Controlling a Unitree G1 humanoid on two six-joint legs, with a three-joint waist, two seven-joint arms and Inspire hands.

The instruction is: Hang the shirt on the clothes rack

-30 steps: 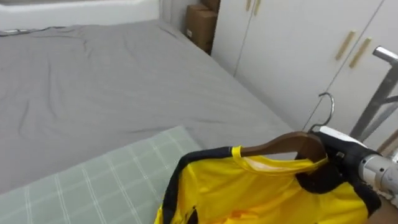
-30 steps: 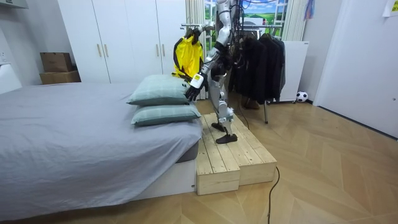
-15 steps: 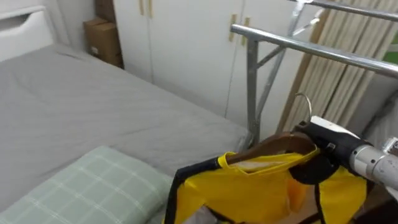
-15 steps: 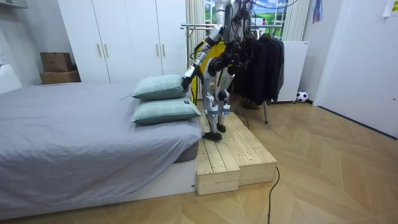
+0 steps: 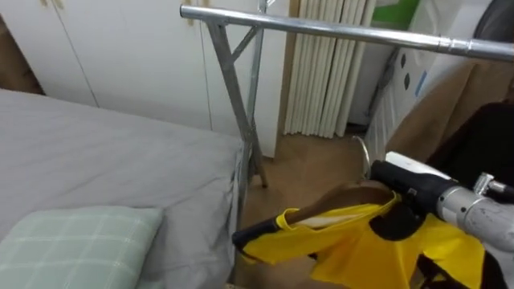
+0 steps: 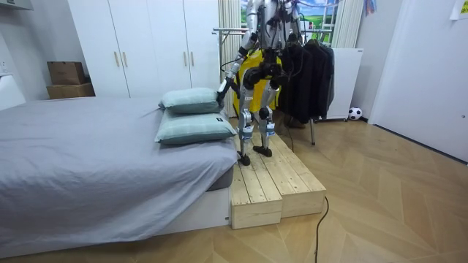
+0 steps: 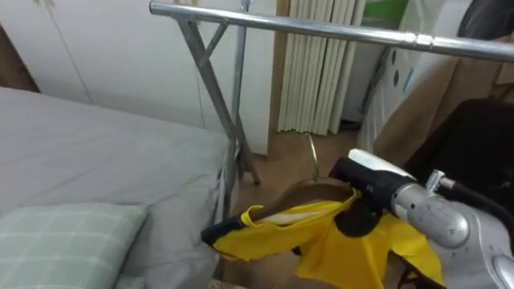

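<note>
**Laundry run:** the robot stands on the wooden platform (image 6: pixel 272 183) btwn the bed (image 5: pixel 104 152) and the clothes rail (image 5: pixel 321 29), facing the rail. Its right hand (image 5: pixel 401 193) has its fingers (image 5: pixel 392 225) curled tight round the neck of a wooden hanger (image 5: pixel 341 199), just under the metal hook (image 5: pixel 366 155). A yellow shirt (image 5: pixel 361 253) w/ dark trim droops from the hanger, below the rail and not yet on it. The left hand (image 6: pixel 221 89) sits nr the top pillow (image 6: pixel 189 101) in the room view; whether it is open or closed can't be told.

**Handling (judgement):**
- The shirt is prob. light, soft and floppy, so no use as a grip. It will swing, and could slip off the smooth wood if the hanger tips.
- The hanger is stiff, so the neck is the right hold. That keeps the hook free and pointing up.
- The hook is thin, a small target vs. a round, slick-looking steel bar. It prob. has to go up and over the top.

**Room:** a bare stretch of rail lies ahead, and dark garments (image 5: pixel 482 136) crowd its right end. White wardrobe doors (image 5: pixel 120 56) stand behind the grey bedding, w/ a wood floor (image 6: pixel 380 190) beyond the platform.
</note>
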